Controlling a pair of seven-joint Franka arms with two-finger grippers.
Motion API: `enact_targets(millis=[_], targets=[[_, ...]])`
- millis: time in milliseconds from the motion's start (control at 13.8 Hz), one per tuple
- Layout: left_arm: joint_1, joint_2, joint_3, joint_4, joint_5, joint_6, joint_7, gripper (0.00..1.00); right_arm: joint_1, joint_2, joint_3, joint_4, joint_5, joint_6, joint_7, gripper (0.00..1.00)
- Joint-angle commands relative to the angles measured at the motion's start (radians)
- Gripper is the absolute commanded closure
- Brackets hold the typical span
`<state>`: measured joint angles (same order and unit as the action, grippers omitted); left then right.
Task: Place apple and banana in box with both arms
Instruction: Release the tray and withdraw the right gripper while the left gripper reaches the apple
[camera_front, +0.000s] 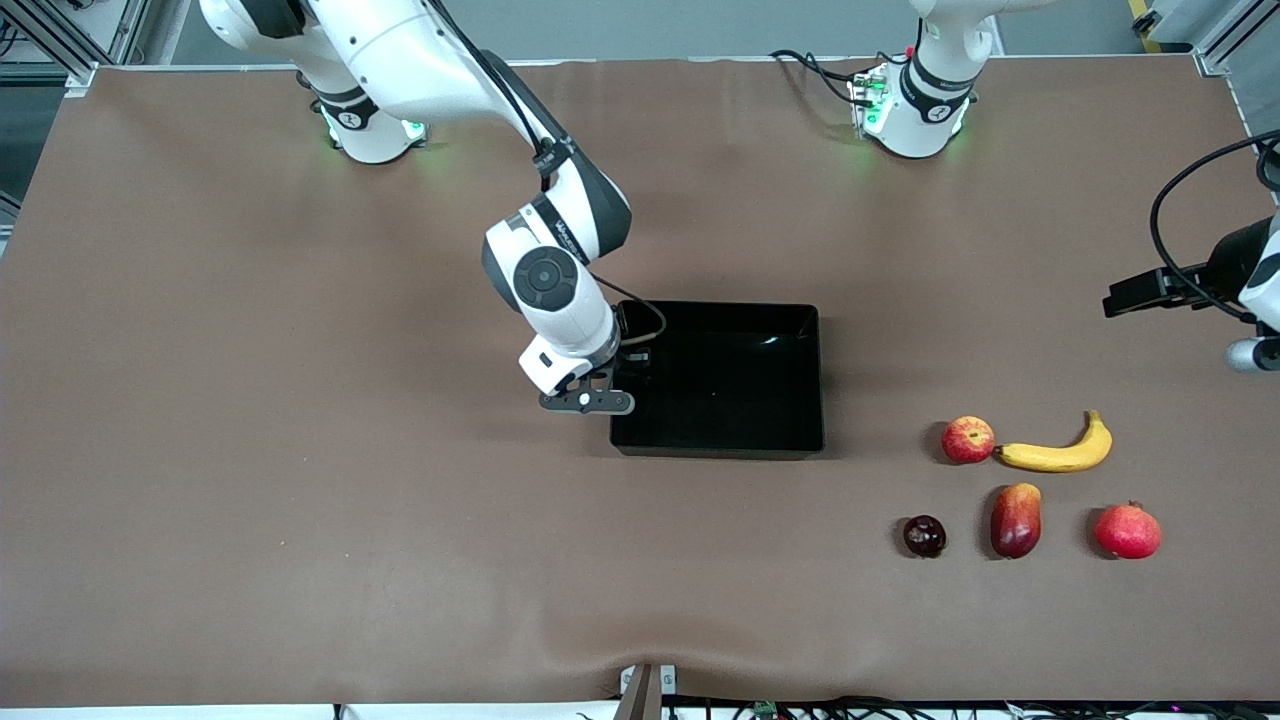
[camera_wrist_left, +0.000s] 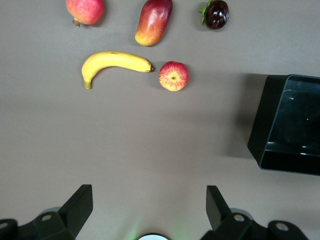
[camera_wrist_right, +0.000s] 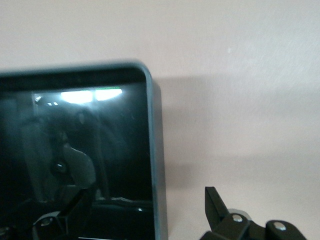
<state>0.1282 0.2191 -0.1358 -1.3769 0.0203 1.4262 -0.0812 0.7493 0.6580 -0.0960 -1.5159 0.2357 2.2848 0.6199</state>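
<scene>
From the front, neither fruit is in the box (camera_front: 718, 378) yet: the apple (camera_front: 968, 439) is lying just beside the banana (camera_front: 1058, 452) toward the left arm's end of the table, nearer the camera than the box, with the dark-maroon fruit (camera_front: 924, 535), mango (camera_front: 1016, 519) and pomegranate (camera_front: 1128, 531) nearer still. The right gripper (camera_front: 590, 401) is hanging over the box wall at the right arm's end, holding nothing, so I'd say picking is only about to begin. In the left wrist view, the left gripper (camera_wrist_left: 149, 206) is hovering over bare table with its fingers (camera_wrist_left: 80, 202) spread wide and empty, banana and apple lying ahead; the next move calls for dropping onto one of them squarely. In the right wrist view, the right gripper's fingers (camera_wrist_right: 216, 205) are standing apart astride the box rim, one inside, one outside, gripping nothing.
</scene>
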Motion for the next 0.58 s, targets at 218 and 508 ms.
enact_targets(millis=[218,508], targets=[[0.036,0.077,-0.002,-0.013,0.001,0.092,-0.006,0.0,-0.129,-0.144,0.007,-0.024,0.022,-0.158,-0.106,0.0],[0.045,0.085,-0.001,-0.218,0.021,0.385,0.052,0.0,-0.25,-0.239,0.007,-0.03,0.024,-0.283,-0.17,0.0]])
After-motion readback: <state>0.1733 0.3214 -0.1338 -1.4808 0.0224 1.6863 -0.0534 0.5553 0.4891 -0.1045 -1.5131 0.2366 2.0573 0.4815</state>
